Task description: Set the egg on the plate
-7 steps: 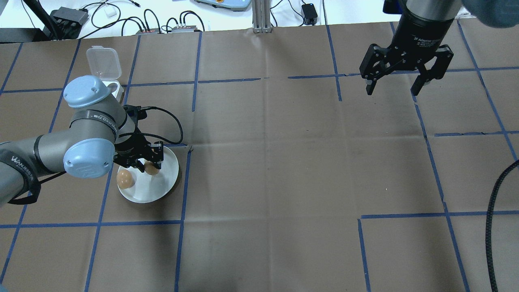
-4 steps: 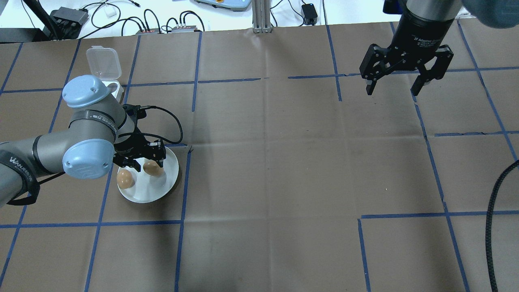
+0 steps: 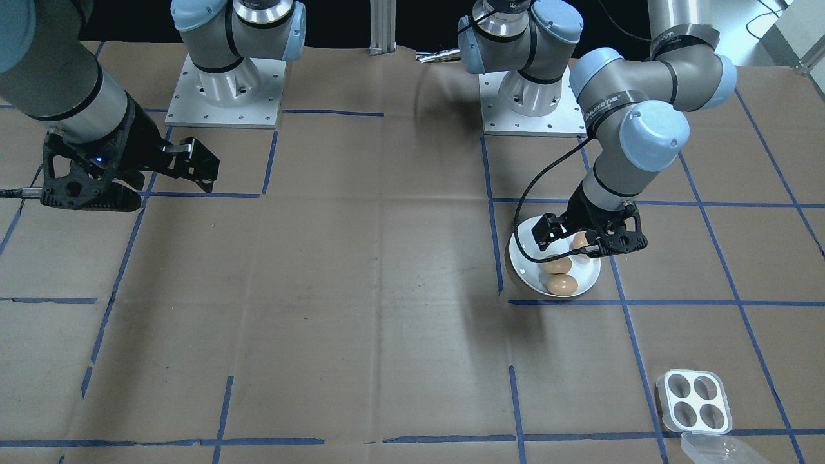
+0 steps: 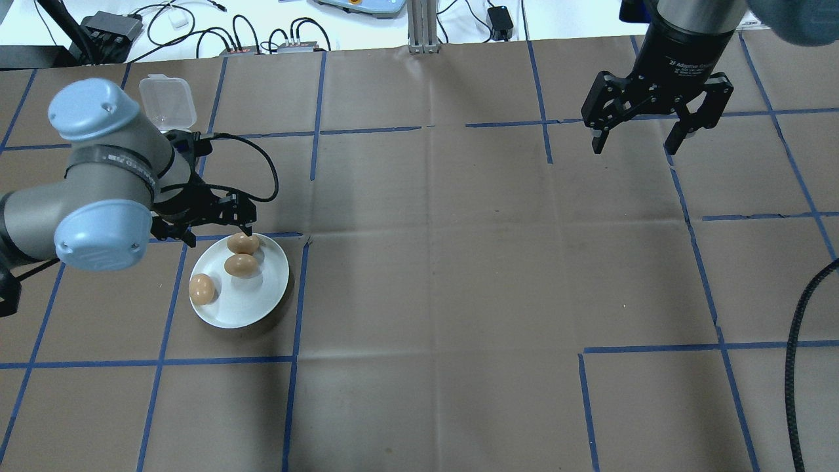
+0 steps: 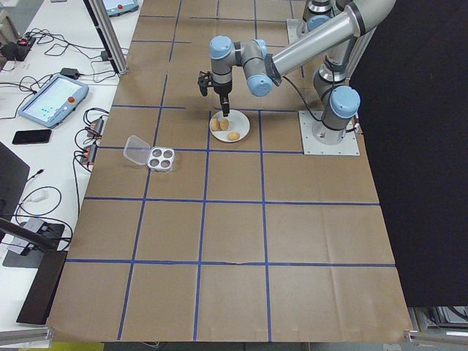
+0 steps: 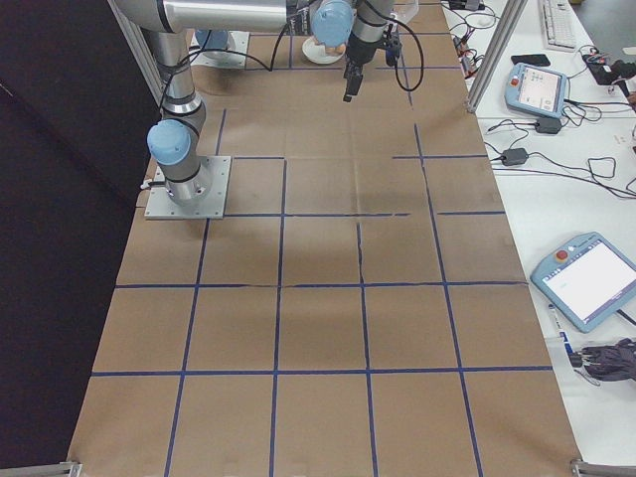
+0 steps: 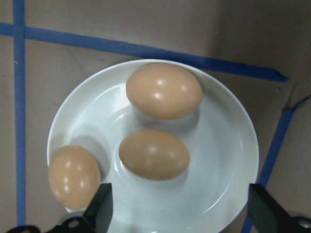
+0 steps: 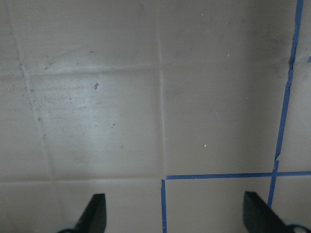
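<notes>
Left gripper (image 4: pixel 216 226) spread, plate (image 4: pixel 269 298), three eggs (image 4: pixel 241 265)

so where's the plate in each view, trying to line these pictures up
Exterior front-facing: plate right of centre, under the left gripper.
Overhead exterior: plate lower left.
Exterior left: plate upper centre.
Exterior right: plate at the top edge, mostly hidden by the arm.
Left wrist-mounted: plate fills the frame.
Right wrist-mounted: not in it.
Shared landmark: the three eggs on it.

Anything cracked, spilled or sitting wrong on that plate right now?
Nothing stands out. Three eggs lie whole on the plate; no cracks or spill visible. The left gripper is open above the plate.
</notes>
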Robot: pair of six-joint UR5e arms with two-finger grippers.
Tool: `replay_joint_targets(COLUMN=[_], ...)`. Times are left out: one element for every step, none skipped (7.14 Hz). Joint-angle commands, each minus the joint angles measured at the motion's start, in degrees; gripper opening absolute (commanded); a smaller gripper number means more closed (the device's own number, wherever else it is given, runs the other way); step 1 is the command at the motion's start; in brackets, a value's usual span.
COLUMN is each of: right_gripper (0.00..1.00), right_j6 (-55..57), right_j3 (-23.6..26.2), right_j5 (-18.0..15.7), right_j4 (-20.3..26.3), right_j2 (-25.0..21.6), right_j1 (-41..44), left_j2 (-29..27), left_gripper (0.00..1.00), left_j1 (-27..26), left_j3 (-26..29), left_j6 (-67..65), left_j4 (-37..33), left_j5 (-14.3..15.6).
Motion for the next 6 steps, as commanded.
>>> replay_joint_targets(right_gripper=[1.0,1.0,1.0,1.0,1.0,1.0], right_j6=[0.0,0.0,0.0,0.0,0.0,0.0], right_j3=[0.0,-0.1,0.0,0.0,-0.1,0.0], right_j5=[0.0,0.0,0.0,0.0,0.0,0.0], right_j4=[0.0,0.0,0.0,0.0,0.0,0.0], right_j2=[0.0,0.0,0.0,0.0,0.0,0.0], right_j1=[0.0,0.0,0.0,0.0,0.0,0.0], left_j2=[1.1,0.9,0.7,0.7,1.3,1.2], left_gripper=[0.99,0.99,0.99,0.99,0.99,0.99], left_j1=[-1.9,-4.3,-6.6,-8.6,-10.1,-11.2], left_j3=[12.6,16.7,19.7,20.8,20.9,21.0], left_j6=[-5.2,-6.3,-9.1,-10.3,-10.3,-10.2], left_j4=[-11.9,-16.3,-18.5,-19.0,-19.0,-18.9], left_j5=[-0.1,0.1,0.2,0.4,0.4,1.1])
